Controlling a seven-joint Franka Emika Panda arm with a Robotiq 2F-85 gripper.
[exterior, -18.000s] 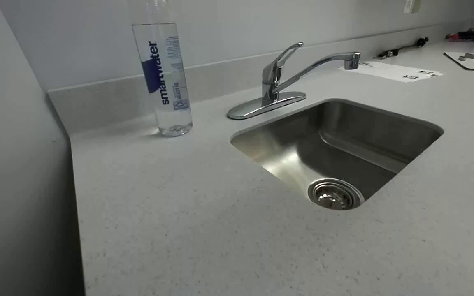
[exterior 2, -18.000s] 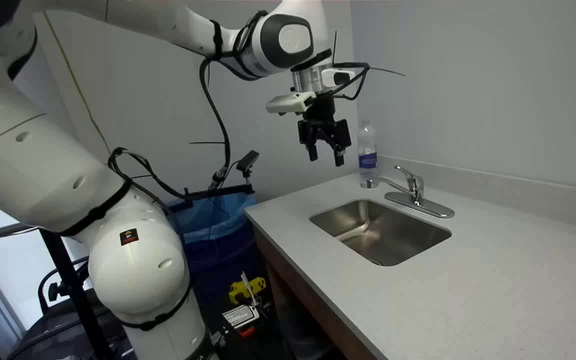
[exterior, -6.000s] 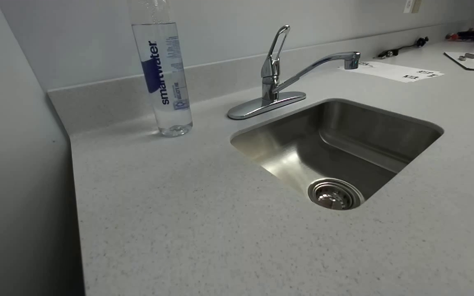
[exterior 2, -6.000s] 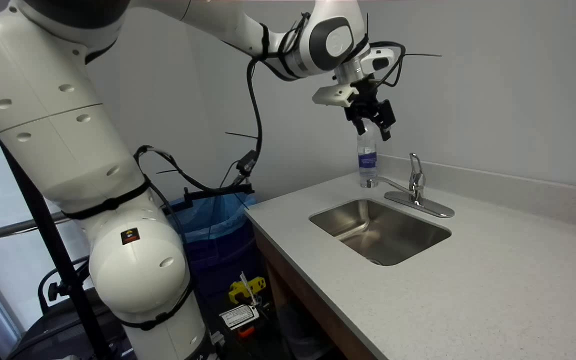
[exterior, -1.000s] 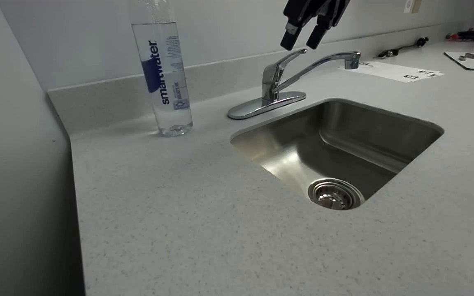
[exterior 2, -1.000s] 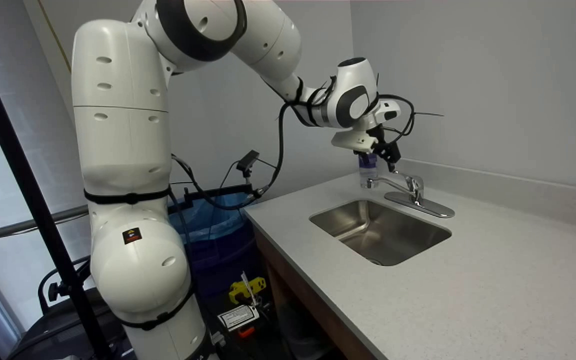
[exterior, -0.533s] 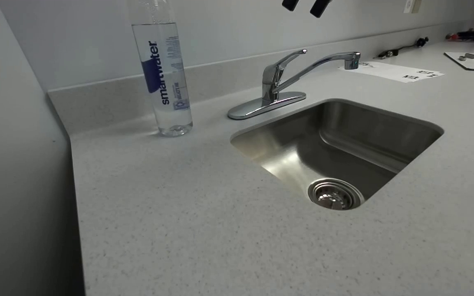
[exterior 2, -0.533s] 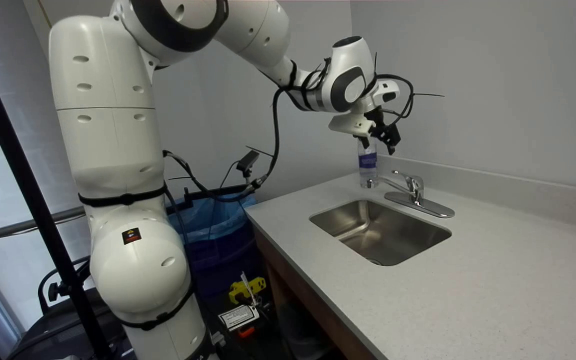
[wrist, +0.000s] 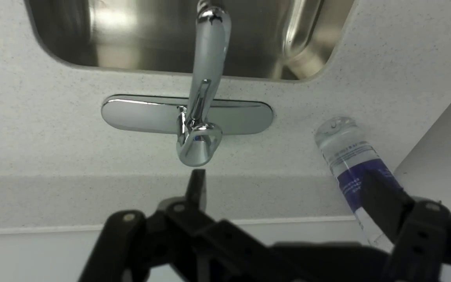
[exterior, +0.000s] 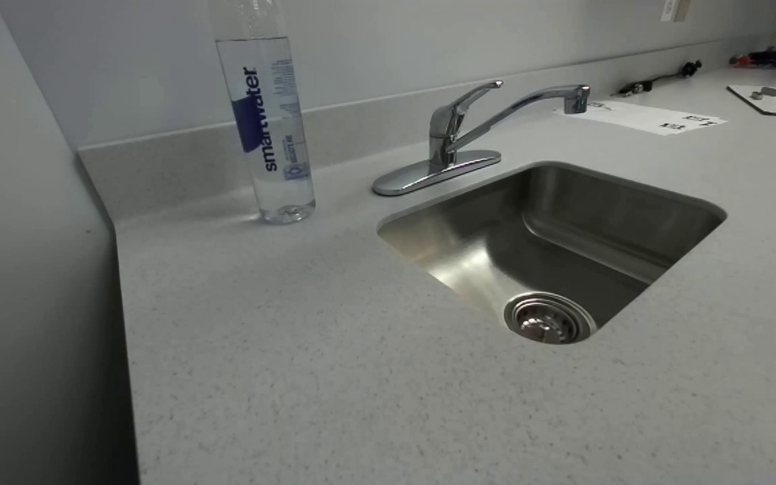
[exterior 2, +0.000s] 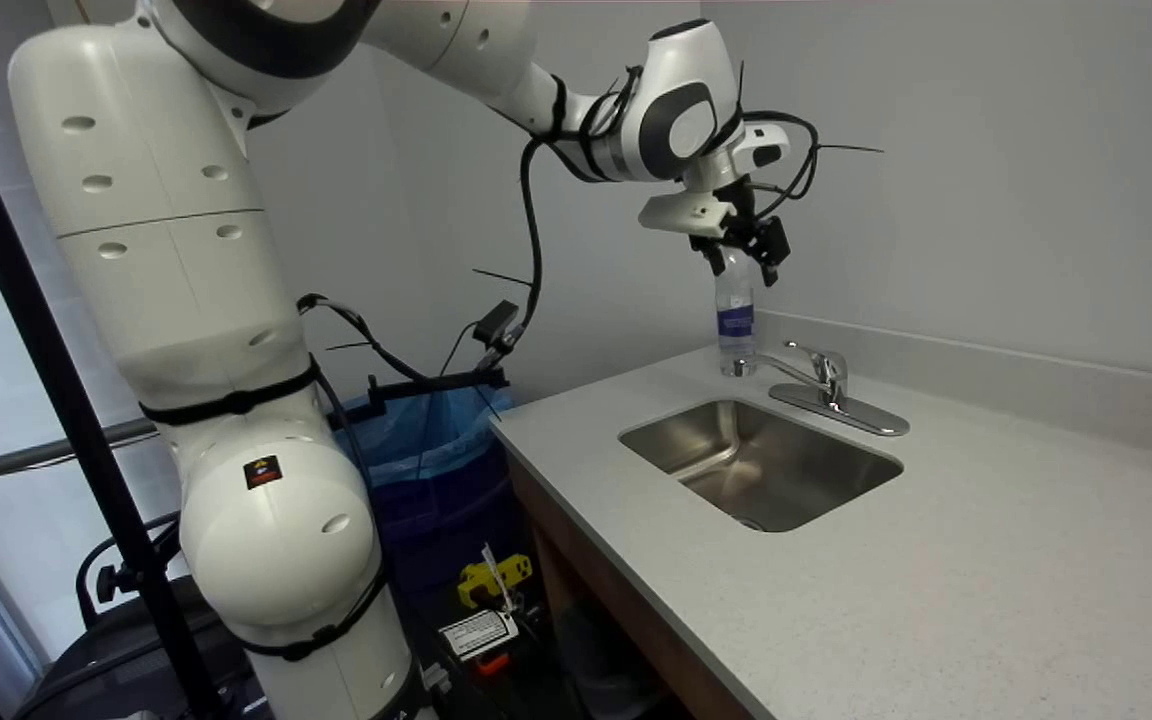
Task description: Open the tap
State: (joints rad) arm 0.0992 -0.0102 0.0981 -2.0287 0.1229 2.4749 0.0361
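The chrome tap [exterior: 442, 131] stands behind the sink; it also shows in an exterior view [exterior 2: 830, 380] and in the wrist view [wrist: 210, 58]. Its lever [exterior: 474, 98] is low, slanting up only a little above the spout and pointing the same way. My gripper [exterior 2: 742, 271] hangs in the air, higher than the tap and apart from it. In the wrist view my gripper [wrist: 286, 174] is open, its fingers wide apart with nothing held. One finger's tip appears just below the lever's base; the other finger overlaps the bottle in the picture.
A clear water bottle with a blue label [exterior: 270, 128] stands upright beside the tap near the wall, also in an exterior view [exterior 2: 735, 322]. The steel sink [exterior 2: 776, 470] is set in the counter [exterior 2: 986, 560]. Paper sheets [exterior: 637, 117] lie farther along. A bin [exterior 2: 436, 440] stands beside the counter.
Six seconds ago the lever stood upright; one second ago it was low with my open fingers just above it. Since then my gripper has risen away, out of one exterior view. The lever stays low.
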